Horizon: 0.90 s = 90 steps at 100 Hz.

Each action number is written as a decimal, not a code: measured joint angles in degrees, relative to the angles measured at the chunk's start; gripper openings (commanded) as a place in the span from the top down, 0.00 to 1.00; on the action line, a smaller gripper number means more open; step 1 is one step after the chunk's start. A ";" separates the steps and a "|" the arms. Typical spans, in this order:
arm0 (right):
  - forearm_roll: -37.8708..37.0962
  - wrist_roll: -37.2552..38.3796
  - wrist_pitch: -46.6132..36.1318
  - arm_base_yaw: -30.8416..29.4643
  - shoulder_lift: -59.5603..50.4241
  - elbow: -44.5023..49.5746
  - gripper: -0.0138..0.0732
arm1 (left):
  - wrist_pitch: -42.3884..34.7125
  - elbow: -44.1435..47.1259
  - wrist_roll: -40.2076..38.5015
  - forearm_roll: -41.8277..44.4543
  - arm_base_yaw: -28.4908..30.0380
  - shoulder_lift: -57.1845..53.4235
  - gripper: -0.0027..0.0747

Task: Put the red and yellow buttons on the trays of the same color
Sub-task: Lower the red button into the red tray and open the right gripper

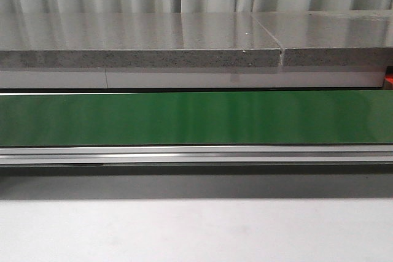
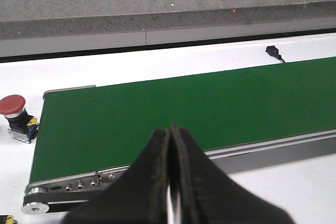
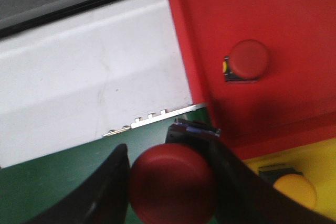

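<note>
front view shows green conveyor belt (image 1: pixel 196 118) below grey stone ledge (image 1: pixel 141 58).

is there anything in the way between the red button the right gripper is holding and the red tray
Nothing visible blocks it. The right gripper grips the red button just short of the red tray. One red button already sits inside, with bare tray floor around it.

One button (image 3: pixel 250 59) in tray (image 3: pixel 294 9) — another (image 2: pixel 12 105) beside conveyor (image 2: pixel 184 108).
</note>
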 measured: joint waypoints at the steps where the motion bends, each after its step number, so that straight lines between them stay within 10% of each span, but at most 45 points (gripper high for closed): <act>1: 0.00 0.13 -0.12 -0.45 0.00 0.00 0.65 | 0.00 0.00 0.00 0.00 0.00 0.00 0.99; 90: -2.19 5.68 -2.29 -6.24 11.66 0.00 0.65 | 0.00 0.00 0.00 0.00 0.00 0.00 0.99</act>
